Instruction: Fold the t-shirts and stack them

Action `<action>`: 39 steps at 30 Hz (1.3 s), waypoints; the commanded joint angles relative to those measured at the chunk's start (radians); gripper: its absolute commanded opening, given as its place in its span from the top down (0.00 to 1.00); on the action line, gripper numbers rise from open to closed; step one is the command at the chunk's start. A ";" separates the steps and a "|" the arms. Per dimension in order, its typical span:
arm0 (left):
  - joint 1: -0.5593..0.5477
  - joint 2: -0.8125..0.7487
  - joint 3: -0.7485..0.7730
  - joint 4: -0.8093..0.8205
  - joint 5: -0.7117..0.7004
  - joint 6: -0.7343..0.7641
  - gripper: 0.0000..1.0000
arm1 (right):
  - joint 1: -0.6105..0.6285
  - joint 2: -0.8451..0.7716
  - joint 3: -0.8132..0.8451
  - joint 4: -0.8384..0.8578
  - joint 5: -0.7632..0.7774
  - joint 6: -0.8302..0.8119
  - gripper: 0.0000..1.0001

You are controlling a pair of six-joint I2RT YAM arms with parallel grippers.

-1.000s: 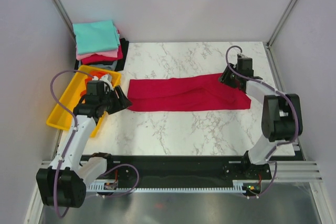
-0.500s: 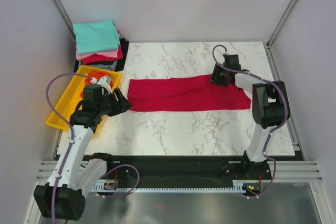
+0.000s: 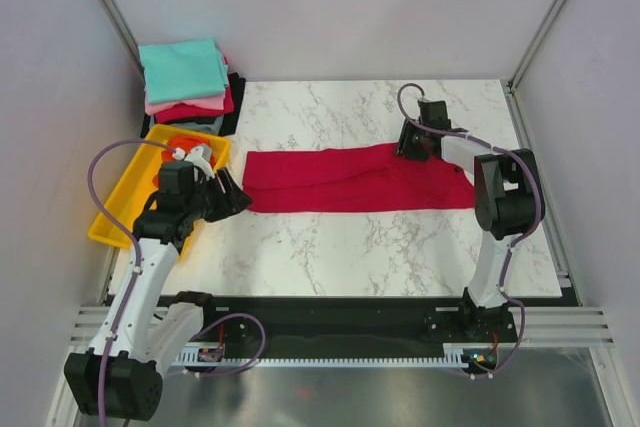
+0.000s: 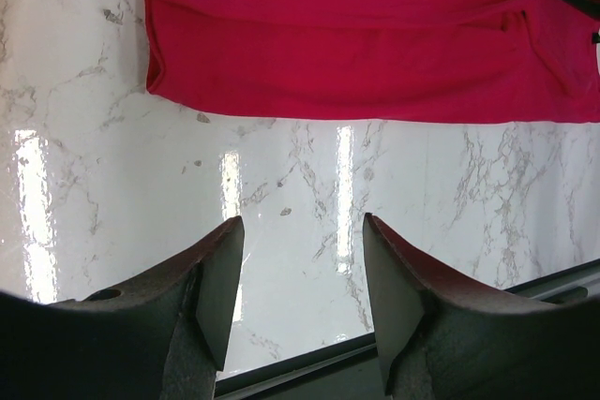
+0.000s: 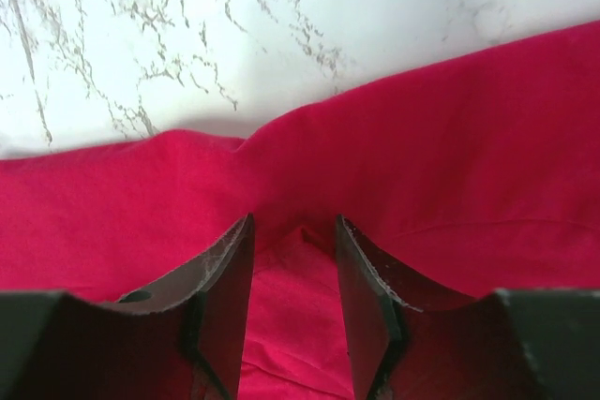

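Crimson cloth, the t-shirt [image 3: 355, 180] folded into a long strip, lies across the middle of the marble table [image 3: 330, 247]. The right end effector [image 5: 292, 231] is low over the strip's far edge near its right end. Its fingers are parted about halfway, either side of a shallow crease, with nothing pinched between them; whether the tips press the cloth I cannot tell. The left end effector [image 4: 302, 231] hangs over bare table just beside the strip's left end, released, empty and clear of the cloth. Other folded t-shirts [image 3: 185, 77] are stacked at the far left corner, teal on top, behind the yellow tray [image 3: 115, 212].
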 commanded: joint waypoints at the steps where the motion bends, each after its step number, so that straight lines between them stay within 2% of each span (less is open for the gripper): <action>1: -0.003 -0.013 -0.003 0.011 0.017 0.036 0.39 | 0.012 0.003 0.019 0.000 0.021 -0.011 0.53; 6: -0.002 -0.014 -0.005 0.011 0.017 0.036 0.39 | 0.013 -0.030 0.001 0.000 0.032 -0.010 0.64; 9: -0.003 -0.013 -0.003 0.009 0.018 0.036 0.39 | 0.013 -0.049 -0.012 -0.004 0.041 -0.011 0.77; 10: -0.003 -0.013 -0.003 0.011 0.017 0.036 0.40 | 0.013 -0.053 -0.013 -0.006 0.041 -0.013 0.87; 11: -0.003 -0.013 -0.003 0.011 0.017 0.036 0.40 | 0.013 -0.059 -0.016 -0.006 0.041 -0.013 0.92; 13: -0.003 -0.016 -0.003 0.012 0.017 0.036 0.40 | 0.012 -0.065 -0.029 -0.012 0.042 -0.011 1.00; 19: -0.003 -0.019 -0.003 0.012 0.018 0.036 0.40 | 0.019 -0.128 -0.082 -0.027 0.047 -0.001 1.00; 33: -0.003 -0.032 -0.005 0.015 0.024 0.036 0.40 | 0.154 -0.283 -0.252 -0.097 0.105 0.041 0.96; 35: -0.003 -0.034 -0.003 0.015 0.024 0.036 0.40 | 0.189 -0.301 -0.269 -0.100 0.111 0.045 0.91; 36: -0.003 -0.036 -0.003 0.015 0.024 0.036 0.40 | 0.199 -0.306 -0.283 -0.104 0.112 0.045 0.83; 39: -0.003 -0.039 -0.005 0.015 0.026 0.036 0.40 | 0.236 -0.329 -0.300 -0.121 0.108 0.059 0.71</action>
